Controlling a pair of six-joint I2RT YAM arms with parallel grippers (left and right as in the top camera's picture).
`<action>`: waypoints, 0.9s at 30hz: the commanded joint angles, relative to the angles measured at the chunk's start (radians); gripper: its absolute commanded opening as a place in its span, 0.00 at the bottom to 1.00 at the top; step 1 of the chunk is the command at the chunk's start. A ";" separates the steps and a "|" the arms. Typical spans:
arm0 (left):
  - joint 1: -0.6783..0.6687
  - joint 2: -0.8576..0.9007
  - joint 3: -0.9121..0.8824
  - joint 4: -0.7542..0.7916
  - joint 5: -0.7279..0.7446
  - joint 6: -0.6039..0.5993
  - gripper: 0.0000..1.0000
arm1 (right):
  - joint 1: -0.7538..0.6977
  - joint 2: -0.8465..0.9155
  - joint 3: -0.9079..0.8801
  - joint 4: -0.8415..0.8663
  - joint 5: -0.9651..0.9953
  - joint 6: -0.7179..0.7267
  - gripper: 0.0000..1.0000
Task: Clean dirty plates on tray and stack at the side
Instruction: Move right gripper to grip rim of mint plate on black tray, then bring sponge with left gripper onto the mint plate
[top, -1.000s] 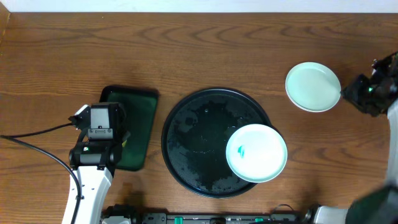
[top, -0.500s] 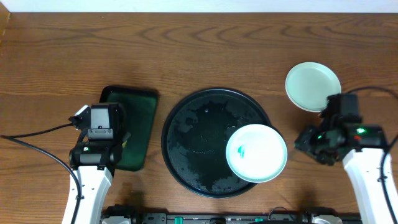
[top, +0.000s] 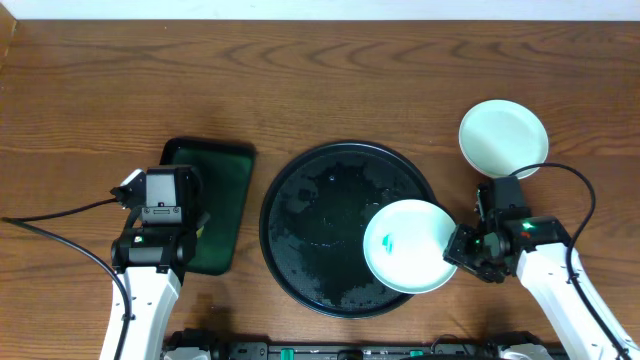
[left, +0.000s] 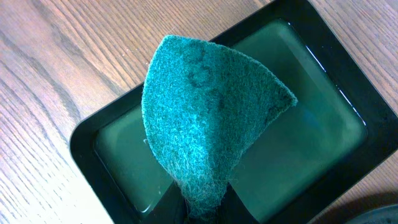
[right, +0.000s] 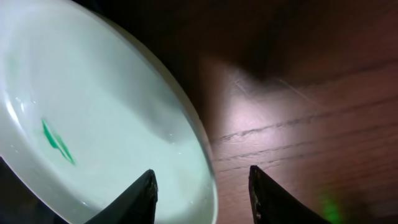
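At plate (right: 93, 112) rim, right end effector (right: 205, 190) open; left end effector (top: 168, 205) grips sponge (left: 205, 118).

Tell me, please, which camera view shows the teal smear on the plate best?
The right wrist view: the teal smear is close up on the plate. Overhead shows only a tiny mark; the left wrist view misses it.

white arms (top: 145, 305), black cables (top: 590, 205), black right pincer (right: 204, 190)
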 joint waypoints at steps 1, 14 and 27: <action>0.003 0.000 -0.002 0.000 -0.006 0.010 0.07 | 0.010 0.019 -0.027 0.022 0.003 0.044 0.39; 0.003 0.000 -0.002 0.000 -0.006 0.010 0.07 | 0.020 0.031 -0.046 0.172 -0.093 0.032 0.01; 0.000 0.001 -0.002 0.093 0.370 0.129 0.07 | 0.193 0.140 -0.045 0.546 -0.202 -0.045 0.01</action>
